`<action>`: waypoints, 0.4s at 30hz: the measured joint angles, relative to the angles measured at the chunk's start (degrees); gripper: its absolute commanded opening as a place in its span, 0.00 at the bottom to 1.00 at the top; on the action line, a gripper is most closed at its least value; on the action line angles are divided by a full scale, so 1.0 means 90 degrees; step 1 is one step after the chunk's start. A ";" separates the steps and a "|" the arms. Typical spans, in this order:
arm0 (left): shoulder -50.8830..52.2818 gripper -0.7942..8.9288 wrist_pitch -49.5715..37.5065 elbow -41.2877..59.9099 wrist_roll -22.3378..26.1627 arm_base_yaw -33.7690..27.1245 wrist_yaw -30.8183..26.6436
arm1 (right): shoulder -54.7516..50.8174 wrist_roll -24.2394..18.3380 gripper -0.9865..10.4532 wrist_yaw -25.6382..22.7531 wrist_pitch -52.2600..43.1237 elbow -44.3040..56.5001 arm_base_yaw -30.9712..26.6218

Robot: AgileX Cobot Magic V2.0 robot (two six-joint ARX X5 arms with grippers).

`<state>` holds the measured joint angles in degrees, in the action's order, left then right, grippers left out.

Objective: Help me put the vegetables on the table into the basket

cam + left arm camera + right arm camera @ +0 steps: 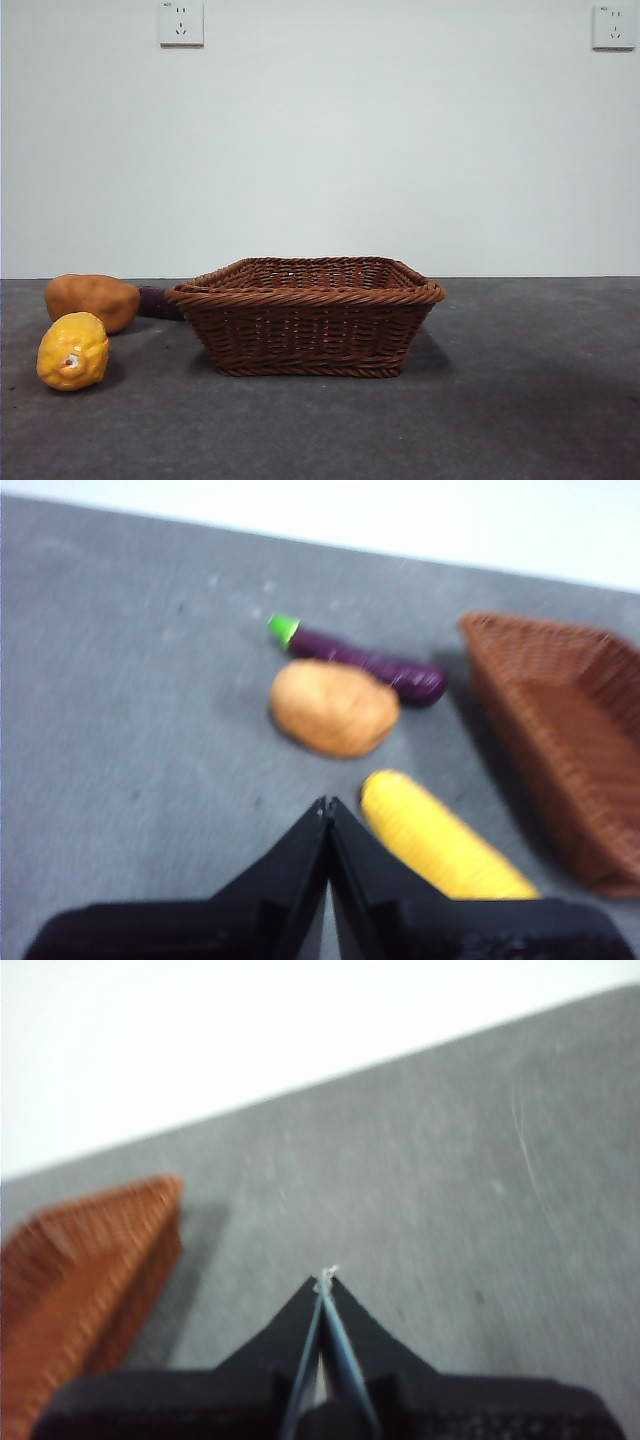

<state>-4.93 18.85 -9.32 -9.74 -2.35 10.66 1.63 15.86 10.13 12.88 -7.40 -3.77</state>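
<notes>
Vegetables are seen on table [520,400], left of basket [305,315]: corn cob just beside left gripper [327,805], jaws pressed together, empty; potato [333,707] and eggplant [370,663] beyond, touching. Right gripper [327,1278] closed too, over bare table beside basket.

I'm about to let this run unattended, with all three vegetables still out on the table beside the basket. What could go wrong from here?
The potato and eggplant lie pressed together, so gripping one may well nudge the other away. The yellow piece is rounded and bumpy and could roll if clipped; it lies close to the shut left gripper. All three sit near the basket wall, which a low carry might catch. The right gripper is shut on the basket's far side, probably too far to help.
</notes>
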 measured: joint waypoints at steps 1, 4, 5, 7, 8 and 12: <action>-0.0039 0.08 0.0104 -0.0163 -0.0027 0.0000 0.0010 | 0.0056 0.0039 0.08 0.0019 0.0000 -0.0153 0.0000; -0.0223 0.08 0.0279 -0.0614 -0.0248 0.0000 0.0151 | 0.0359 0.0124 0.08 0.0151 0.0153 -0.0738 0.0000; -0.0304 0.08 0.0342 -0.0767 -0.0338 0.0000 0.0250 | 0.0493 0.0138 0.08 0.0226 0.0294 -0.0952 0.0000; -0.0493 0.08 0.0452 -0.1078 -0.0444 0.0000 0.0391 | 0.0787 0.0143 0.08 0.0408 0.0653 -0.1362 0.0000; -0.0607 0.08 0.0503 -0.1273 -0.0476 0.0000 0.0444 | 0.0959 0.0138 0.08 0.0512 0.0877 -0.1591 0.0000; -0.1139 0.08 0.0848 -0.2132 -0.0493 0.0000 0.0852 | 0.1661 -0.0180 0.08 0.0957 0.1734 -0.2528 0.0000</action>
<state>-15.18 26.48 -28.51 -14.17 -2.35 18.33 16.58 14.24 18.74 28.49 -30.15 -3.77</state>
